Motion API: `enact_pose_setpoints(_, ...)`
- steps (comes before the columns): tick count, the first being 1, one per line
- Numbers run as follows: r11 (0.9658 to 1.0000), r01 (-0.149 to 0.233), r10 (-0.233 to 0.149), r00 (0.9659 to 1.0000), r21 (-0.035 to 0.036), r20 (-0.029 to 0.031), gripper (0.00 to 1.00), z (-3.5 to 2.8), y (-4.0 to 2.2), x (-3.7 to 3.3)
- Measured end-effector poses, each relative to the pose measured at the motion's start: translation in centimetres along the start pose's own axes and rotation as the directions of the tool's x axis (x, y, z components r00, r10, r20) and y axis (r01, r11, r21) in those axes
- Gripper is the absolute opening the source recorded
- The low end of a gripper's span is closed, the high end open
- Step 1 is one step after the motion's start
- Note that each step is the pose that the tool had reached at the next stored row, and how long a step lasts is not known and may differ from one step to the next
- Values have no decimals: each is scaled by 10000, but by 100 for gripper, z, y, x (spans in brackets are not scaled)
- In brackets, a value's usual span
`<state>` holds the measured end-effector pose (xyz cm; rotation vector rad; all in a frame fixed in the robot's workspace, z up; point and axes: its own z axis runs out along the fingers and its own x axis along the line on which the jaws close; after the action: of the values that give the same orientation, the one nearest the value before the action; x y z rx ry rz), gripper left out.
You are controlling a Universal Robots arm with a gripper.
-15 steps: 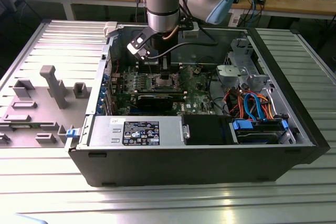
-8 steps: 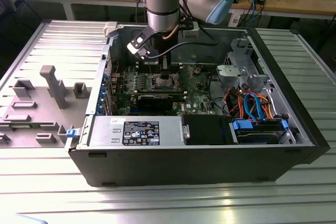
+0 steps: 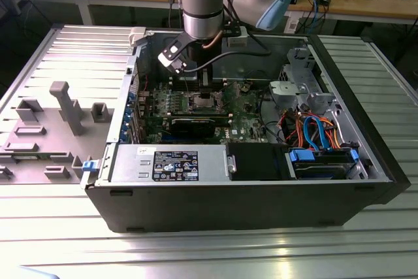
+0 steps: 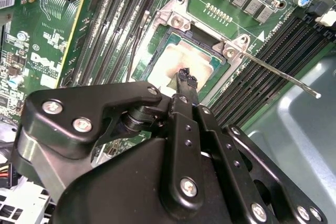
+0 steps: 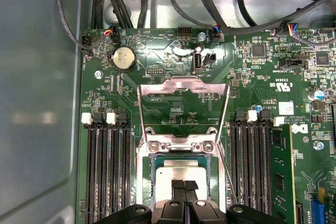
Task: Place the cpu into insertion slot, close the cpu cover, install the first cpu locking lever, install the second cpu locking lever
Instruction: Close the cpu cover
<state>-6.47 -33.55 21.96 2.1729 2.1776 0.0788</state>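
Note:
The cpu point(image 5: 184, 170) lies flat in the insertion slot point(image 5: 155, 182), its silvery top point(image 4: 168, 61) showing in both wrist views. My gripper point(image 5: 184, 184) is directly over the chip, fingers shut together with nothing between them; whether the tips point(image 4: 185, 76) touch the chip I cannot tell. The cpu cover point(image 5: 184, 81) is swung open away from the socket, green board showing through its window. One thin locking lever point(image 4: 278, 74) sticks out free beside the socket. In the exterior view the gripper point(image 3: 204, 84) hangs inside the open case above the slot point(image 3: 202, 101).
Long black memory slots point(image 5: 107, 171) flank the socket on both sides. A coin battery point(image 5: 124, 57) and cables lie beyond the open cover. The power supply point(image 3: 170, 161) and drive cage point(image 3: 307, 89) crowd the case. Grey fixtures point(image 3: 65, 106) stand on the table at the exterior view's left.

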Motion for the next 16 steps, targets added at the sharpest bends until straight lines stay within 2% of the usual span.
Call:
enact_pose_setpoints(4,10000,1,-1,10000,0,7,11,-11,1,0)
enact_pose_setpoints(13,10000,1,-1,10000,0,10,11,-88,7,-1)
enact_pose_setpoints(16,10000,0,0,10000,-1,9,11,-89,8,-1)
